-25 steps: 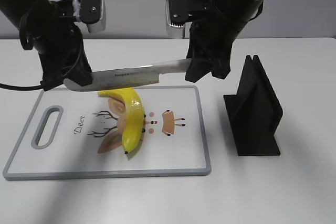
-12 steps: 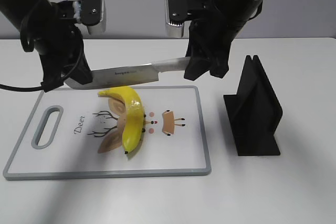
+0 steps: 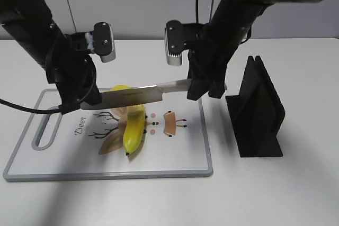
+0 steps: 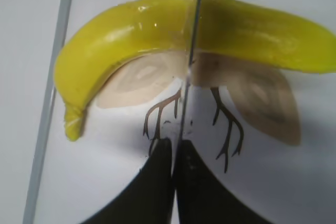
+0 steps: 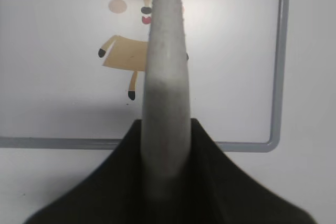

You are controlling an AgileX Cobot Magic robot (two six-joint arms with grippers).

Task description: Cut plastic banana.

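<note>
A glossy yellow banana (image 3: 134, 126) is lying on a white cutting board (image 3: 185, 160) with a grey rim and a cartoon deer print, which is sitting on a white desk (image 3: 275, 194). The banana is curving, with a pale stem end pointing toward the board's far edge. A knife (image 3: 130, 96) is hanging crosswise over the banana's upper half, held level by both arms. The right gripper (image 3: 204, 86) is clamping the pale handle (image 5: 165, 77), its jaws closed on it. The left gripper (image 3: 79, 99) is pinching the tip end of the blade (image 4: 188, 72) between closed jaws; in the left wrist view the blade edge is running as a thin line straight across the fruit's middle. Whether the edge is already touching the skin cannot be told. A black knife stand (image 3: 257, 112) is standing on the desk to the right of the board. The banana looks light, hard and slick, so it is likely to roll or skid under downward pressure. Nothing is holding it; steadying it would best be done near either end, clear of the blade.
</note>
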